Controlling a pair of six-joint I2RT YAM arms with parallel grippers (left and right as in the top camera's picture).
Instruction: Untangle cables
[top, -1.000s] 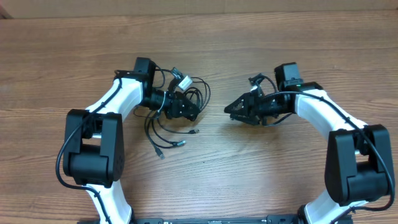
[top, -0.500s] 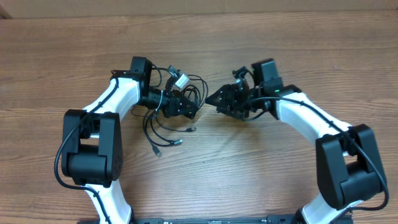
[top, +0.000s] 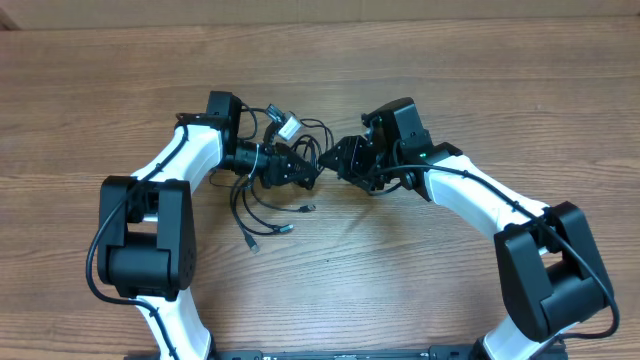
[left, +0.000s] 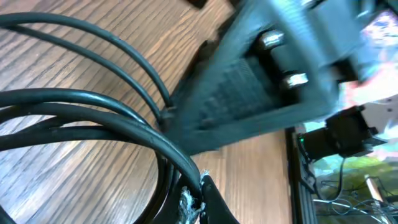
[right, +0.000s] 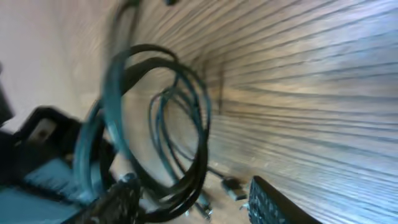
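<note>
The cables (top: 262, 212) are thin black cords, knotted in a bundle (top: 300, 142) left of centre, with loose plug-ended strands trailing toward the front. My left gripper (top: 310, 172) is shut on a strand of the bundle; the left wrist view shows its jaws (left: 200, 198) pinching a black cord (left: 93, 99). My right gripper (top: 329, 160) sits tip to tip with the left one. In the right wrist view it (right: 196, 208) stands open with cable loops (right: 200, 124) lying between its fingers (right: 273, 205), and a small plug (right: 230, 185) rests on the wood.
A pale piece by the bundle is part of the left gripper. Both white arms curve in from the front corners over the wooden table (top: 420, 70). The thicker black arm cables run along the arms.
My right gripper has swung left across the table until its tips reach the bundle beside the left gripper. The left gripper has stayed shut on the cables, shifting only slightly.
</note>
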